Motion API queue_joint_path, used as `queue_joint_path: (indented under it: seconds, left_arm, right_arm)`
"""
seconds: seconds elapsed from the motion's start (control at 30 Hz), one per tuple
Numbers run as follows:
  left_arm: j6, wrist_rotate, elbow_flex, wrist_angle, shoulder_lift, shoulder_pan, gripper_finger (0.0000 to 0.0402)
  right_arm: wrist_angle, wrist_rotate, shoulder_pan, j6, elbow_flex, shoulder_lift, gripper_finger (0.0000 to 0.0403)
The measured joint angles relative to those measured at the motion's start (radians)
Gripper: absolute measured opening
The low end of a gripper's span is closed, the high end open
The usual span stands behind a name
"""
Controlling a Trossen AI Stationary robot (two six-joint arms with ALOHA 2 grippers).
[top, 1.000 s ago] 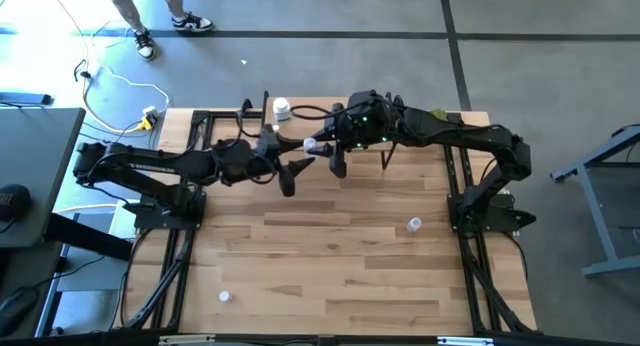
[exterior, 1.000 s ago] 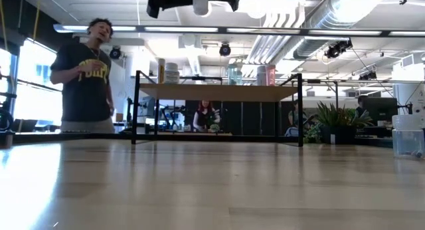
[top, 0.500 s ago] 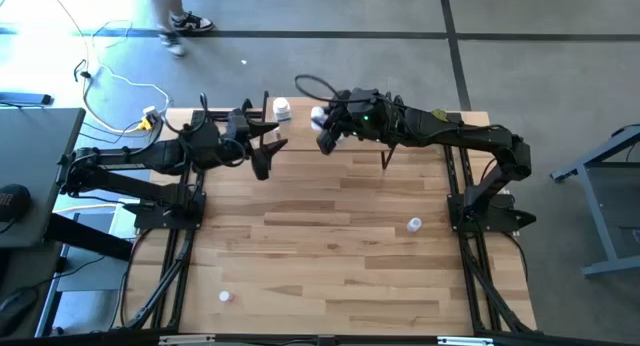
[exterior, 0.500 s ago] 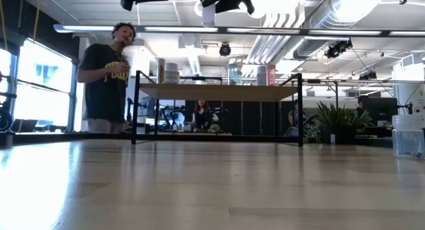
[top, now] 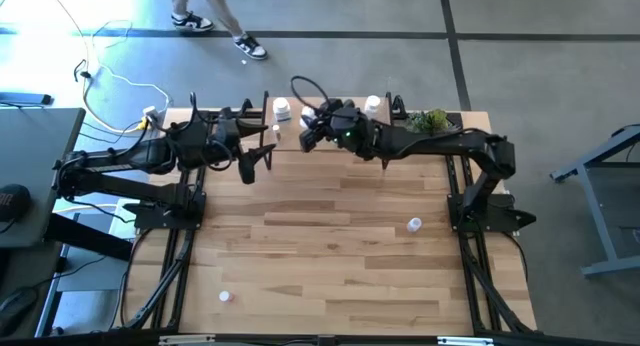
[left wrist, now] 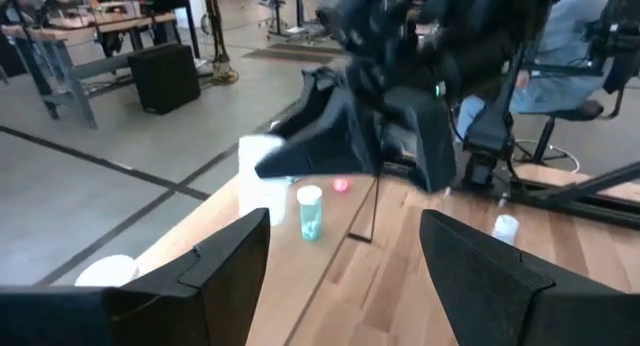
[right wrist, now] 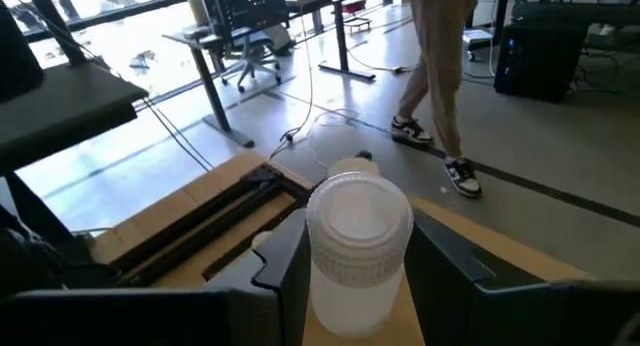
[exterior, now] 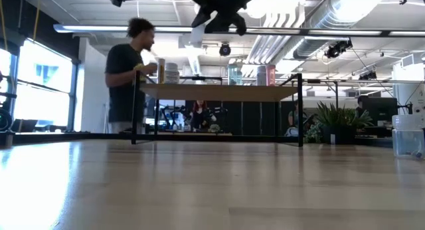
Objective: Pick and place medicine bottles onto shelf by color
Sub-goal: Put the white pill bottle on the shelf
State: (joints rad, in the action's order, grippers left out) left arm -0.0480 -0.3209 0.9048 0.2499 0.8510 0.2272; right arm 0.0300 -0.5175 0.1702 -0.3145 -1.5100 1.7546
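Observation:
My right gripper [top: 311, 136] is shut on a white bottle with a ribbed cap [right wrist: 358, 221], high over the table's far side near the shelf [exterior: 219, 92]. The left wrist view shows that bottle [left wrist: 262, 176] from the side. My left gripper [top: 251, 164] hovers open to the left of it, touching nothing. White bottles [top: 283, 109] [top: 372, 104] stand on the shelf. A pale teal bottle [left wrist: 310, 212] stands upright below the right gripper. Two small bottles [top: 414, 224] [top: 225, 297] stand on the tabletop. My right gripper pinches the white bottle by its body, just below the ribbed cap [right wrist: 352, 286], one finger [right wrist: 292, 266] on each side, lying across it. The bottle is lifted clear and shows tilted in the low view [exterior: 198, 34], above shelf height.
A small green plant [top: 430, 119] stands at the shelf's right end. Jars [exterior: 171, 72] [exterior: 265, 75] sit on the shelf board. A person [exterior: 126, 77] walks past beyond the table's far edge. The near half of the slatted tabletop [top: 340, 276] holds only the two small bottles.
The two grippers were close together over the table's middle. My left gripper has drawn back toward the table's left. My right gripper has carried the white bottle toward the far edge and the shelf, then come down a little and tipped, so the bottle now sits tilted.

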Motion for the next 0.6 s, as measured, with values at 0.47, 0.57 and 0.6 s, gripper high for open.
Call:
queue_joint_path:
  seconds: [0.47, 0.57, 0.6]
  left_arm:
    - [0.034, 0.000, 0.000, 0.009, -0.006, 0.000, 0.0248]
    - [0.034, 0.000, 0.000, 0.013, -0.006, 0.000, 0.0248]
    - [0.034, 0.000, 0.000, 0.016, -0.006, 0.000, 0.0248]
  right_arm:
    - [0.010, -0.040, -0.018, 0.033, 0.002, 0.138, 0.0119]
    - [0.017, -0.032, -0.012, 0.081, 0.001, 0.149, 0.0119]
    - [0.012, -0.032, -0.008, 0.098, 0.001, 0.152, 0.0119]
